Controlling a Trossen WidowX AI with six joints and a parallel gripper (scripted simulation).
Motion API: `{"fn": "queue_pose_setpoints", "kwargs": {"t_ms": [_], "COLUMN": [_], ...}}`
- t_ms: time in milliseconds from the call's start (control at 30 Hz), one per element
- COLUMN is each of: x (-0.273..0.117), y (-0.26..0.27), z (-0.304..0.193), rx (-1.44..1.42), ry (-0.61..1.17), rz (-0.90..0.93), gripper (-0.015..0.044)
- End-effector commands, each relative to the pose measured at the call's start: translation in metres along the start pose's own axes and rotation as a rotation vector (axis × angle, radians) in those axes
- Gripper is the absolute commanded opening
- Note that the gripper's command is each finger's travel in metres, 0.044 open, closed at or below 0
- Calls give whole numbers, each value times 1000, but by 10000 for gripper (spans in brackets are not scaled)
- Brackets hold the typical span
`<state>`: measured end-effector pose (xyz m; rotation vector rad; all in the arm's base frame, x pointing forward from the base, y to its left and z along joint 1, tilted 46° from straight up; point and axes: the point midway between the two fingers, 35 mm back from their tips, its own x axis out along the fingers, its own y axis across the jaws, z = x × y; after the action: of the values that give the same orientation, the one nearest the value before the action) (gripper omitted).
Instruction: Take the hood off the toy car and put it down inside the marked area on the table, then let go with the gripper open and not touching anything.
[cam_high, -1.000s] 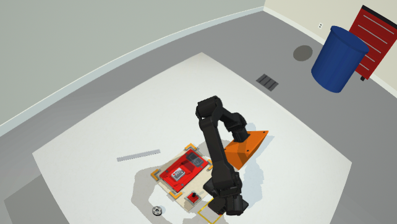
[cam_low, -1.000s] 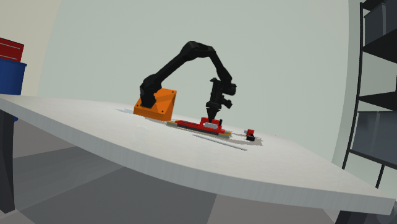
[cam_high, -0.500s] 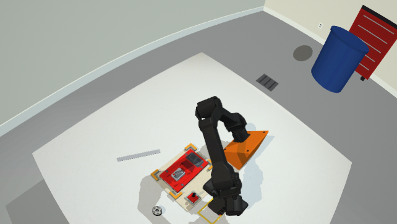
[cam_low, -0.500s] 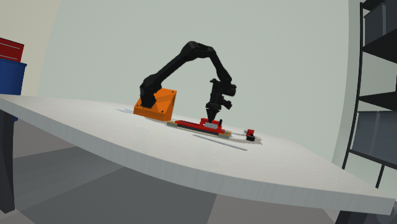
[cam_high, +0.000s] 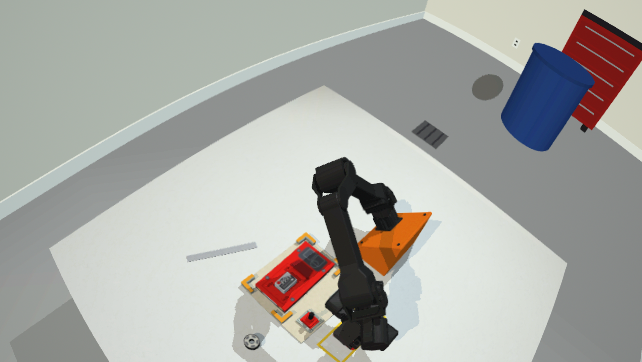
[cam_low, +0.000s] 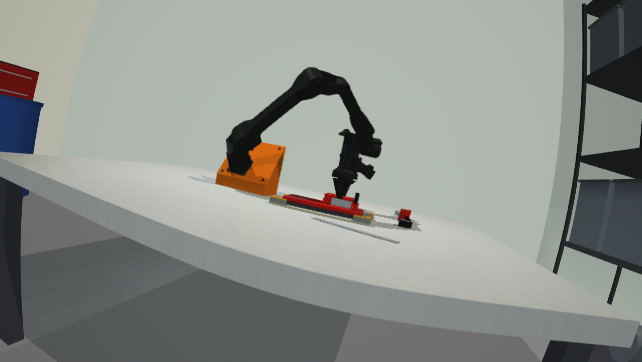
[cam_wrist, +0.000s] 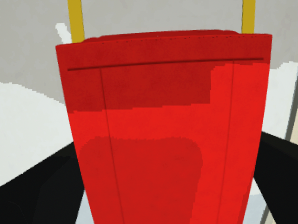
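The red hood (cam_wrist: 220, 110) fills the middle of the wrist view, between the two black fingers. My gripper (cam_wrist: 166, 143) (cam_low: 341, 195) is shut on it. Yellow lines of the marked area (cam_high: 329, 352) (cam_wrist: 76, 20) run out from under the hood's far edge, one near each side. In the top view the arm covers part of the marked area and nearly all of the hood. The hood is low; whether it touches the table cannot be told. The red toy car (cam_high: 312, 275) (cam_low: 310, 202) lies in its fixture, its grey engine (cam_high: 285, 282) uncovered.
A small red block with a black knob (cam_high: 310, 319) sits on the fixture board (cam_high: 325, 295) beside the marked area. A wheel (cam_high: 250, 339) stands off the board's corner. A thin grey strip (cam_high: 221, 252) (cam_low: 356, 230) lies beyond the car. The arm's orange base (cam_low: 265, 165) stands behind.
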<state>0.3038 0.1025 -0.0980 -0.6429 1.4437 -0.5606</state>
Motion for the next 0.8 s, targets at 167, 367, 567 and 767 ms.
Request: {"fn": "queue_pose_setpoints", "kwargs": {"t_ms": [167,367,567,767], "x": [6,9,11,9], "y": [-1,-1,-1,0], "z": [-1,-1,-2,0], "rx": [-8,-8,-8,0], "ry": [-1,-1,-1,1], "rz": [-8,-8,-9,-1], "gripper": [0,0,0,131]}}
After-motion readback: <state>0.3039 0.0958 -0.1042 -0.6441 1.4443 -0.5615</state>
